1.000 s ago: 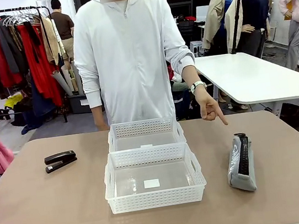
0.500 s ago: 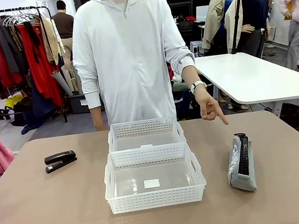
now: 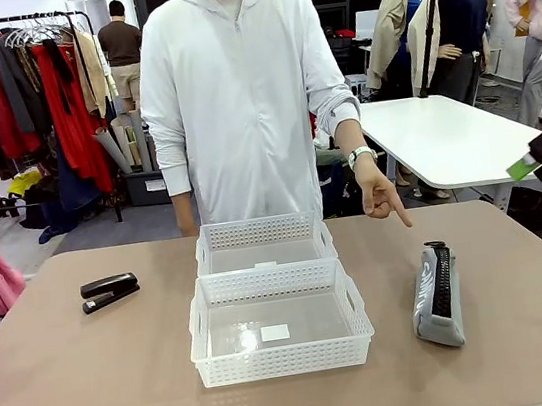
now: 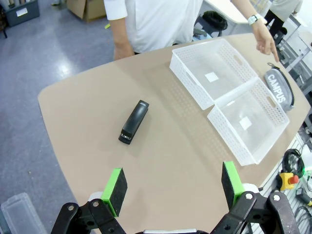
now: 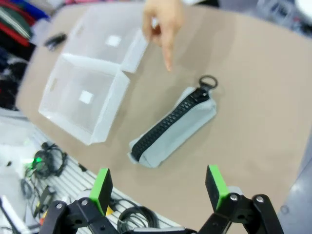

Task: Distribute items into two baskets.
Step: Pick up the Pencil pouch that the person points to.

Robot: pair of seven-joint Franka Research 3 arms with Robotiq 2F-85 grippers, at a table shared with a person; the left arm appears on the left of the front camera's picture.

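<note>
The person's hand (image 3: 379,196) points at the grey CAMPUS pouch (image 3: 434,284) right of the two empty baskets (image 3: 283,359), seemingly choosing it; the stapler (image 3: 110,290) lies left. The left gripper (image 4: 173,187) and right gripper (image 5: 158,187) hang spread, empty.

The near basket (image 3: 284,363), white with lattice sides and a clear bottom, is seen empty. The matching far basket (image 3: 261,232) is set touching its back wall, also empty. The black stapler (image 3: 110,291) is laid flat well to the near basket's left, and the grey zip pouch (image 3: 437,296) lengthwise near its right.
</note>
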